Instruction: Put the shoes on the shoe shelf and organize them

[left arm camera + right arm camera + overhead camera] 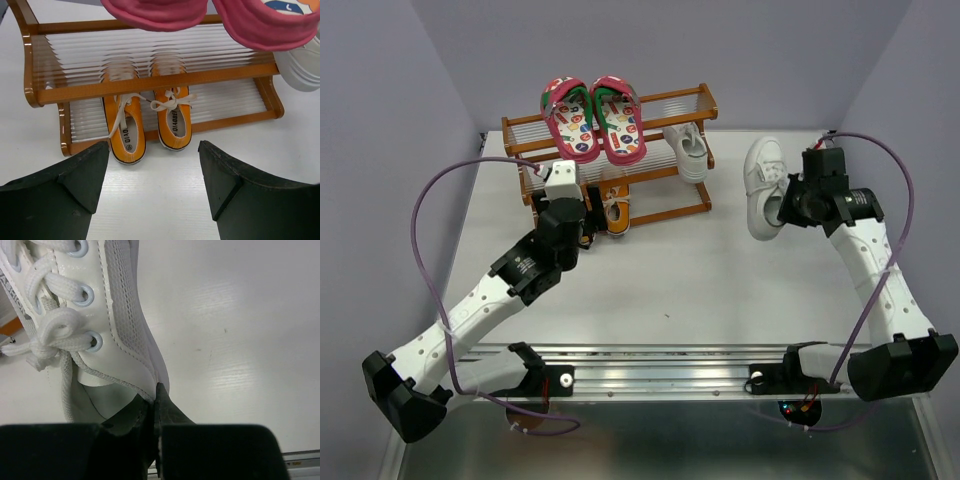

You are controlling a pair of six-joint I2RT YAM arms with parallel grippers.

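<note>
Grip on the white sneaker [120, 315]: my right end effector [156, 392] is clamped on its thin heel rim, shelf [525, 125] away to the left; I judge the shoe may pivot or slip. Left end effector [152, 147], spread apart, faces the orange sneakers [125, 135].

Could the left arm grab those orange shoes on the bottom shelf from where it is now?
Probably yes. The left arm has its jaws open, facing the orange shoes, whose heels stick out past the bottom shelf, with only bare table between.
</note>
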